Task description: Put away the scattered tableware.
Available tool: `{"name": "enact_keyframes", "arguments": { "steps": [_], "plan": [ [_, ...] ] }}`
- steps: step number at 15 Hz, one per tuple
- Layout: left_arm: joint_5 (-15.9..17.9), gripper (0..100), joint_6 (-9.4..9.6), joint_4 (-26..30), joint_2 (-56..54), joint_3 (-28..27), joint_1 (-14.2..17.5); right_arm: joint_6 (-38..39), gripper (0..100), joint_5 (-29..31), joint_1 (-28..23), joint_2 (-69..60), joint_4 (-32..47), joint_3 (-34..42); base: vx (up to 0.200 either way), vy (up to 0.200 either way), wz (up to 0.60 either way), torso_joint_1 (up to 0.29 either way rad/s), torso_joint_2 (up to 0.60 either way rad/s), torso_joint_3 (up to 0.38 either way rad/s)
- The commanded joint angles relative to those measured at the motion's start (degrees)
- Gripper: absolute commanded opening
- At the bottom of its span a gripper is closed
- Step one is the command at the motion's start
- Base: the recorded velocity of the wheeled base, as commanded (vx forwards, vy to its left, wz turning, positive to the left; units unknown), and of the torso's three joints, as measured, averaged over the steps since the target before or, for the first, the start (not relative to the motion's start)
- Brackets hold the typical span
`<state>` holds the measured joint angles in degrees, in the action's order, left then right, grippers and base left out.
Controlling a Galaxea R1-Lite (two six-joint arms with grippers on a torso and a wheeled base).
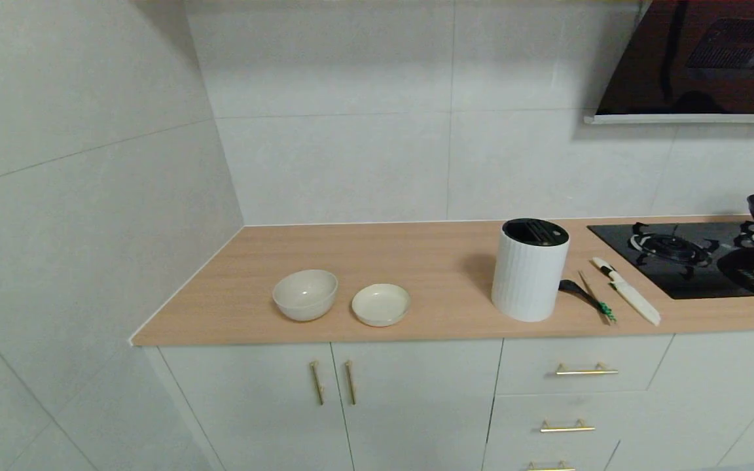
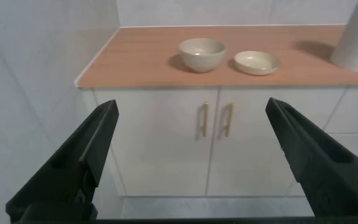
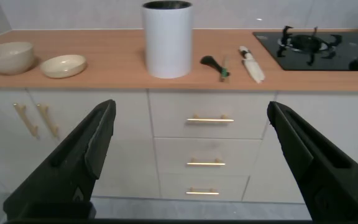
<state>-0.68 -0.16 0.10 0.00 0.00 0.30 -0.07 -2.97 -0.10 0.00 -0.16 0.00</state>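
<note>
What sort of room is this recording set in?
Most likely a home kitchen: a gas hob is set into a wooden countertop, a range hood hangs above it, and white cabinets with gold handles sit below.

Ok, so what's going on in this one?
Nothing is being handled yet. The robot faces the wooden kitchen counter with its left hand and right hand both open and empty. On the counter sit a deep cream bowl and a shallow cream dish side by side. Further along is a white ribbed cylindrical holder, with a black spoon, a pair of chopsticks and a white knife lying loose beside it.
</note>
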Motion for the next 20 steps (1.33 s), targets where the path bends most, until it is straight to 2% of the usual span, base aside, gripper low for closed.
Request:
{"name": "enact_keyframes", "arguments": {
  "steps": [1,13,20],
  "plan": [
    [0.0,100,-0.02,0.0,0.0,0.0,0.0,0.0,100,0.0,0.0,0.0,0.0,0.0,0.000,0.200,0.00,-0.002,0.01,0.012],
    [0.0,100,-0.02,0.0,0.1,0.0,0.0,0.0,100,0.0,0.0,0.0,0.0,0.0,0.000,0.200,0.00,0.002,0.00,0.002],
    [0.0,100,-0.02,0.0,0.0,0.0,0.0,0.0,100,0.0,0.0,0.0,0.0,0.0,0.000,0.000,0.00,0.000,0.00,0.000]
  ]
}}
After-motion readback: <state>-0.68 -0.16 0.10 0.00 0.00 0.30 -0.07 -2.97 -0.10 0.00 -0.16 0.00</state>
